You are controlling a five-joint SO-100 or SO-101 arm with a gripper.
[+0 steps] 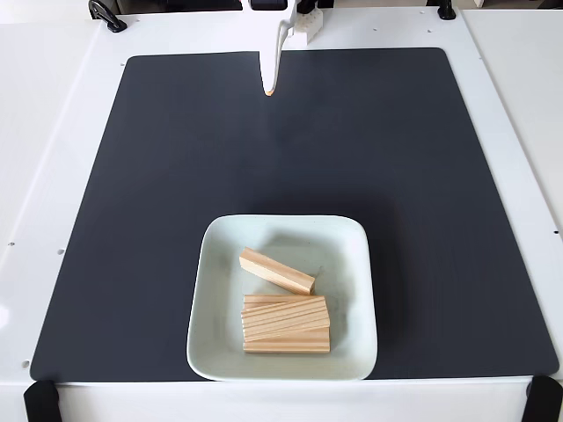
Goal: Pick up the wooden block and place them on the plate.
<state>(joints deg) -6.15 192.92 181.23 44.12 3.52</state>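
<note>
Fixed view, looking down on the white surface and its dark mat. The arm is cut off by the top edge, so just the white hand pokes into frame, its tip pointing down toward the mat's far end, with a small orange-brown spot at the very end. From this angle the fingers read as one thin sliver (I cannot tell whether they are apart or together). It holds nothing and hangs well apart from the plate.

The plate sits at the near middle of the mat. On it, one block lies at a slant, and just below it a stack of blocks lies packed together; the seams blur, so the exact count in that stack is hard to make out.

Black clamps grip the surface's near corners.
</note>
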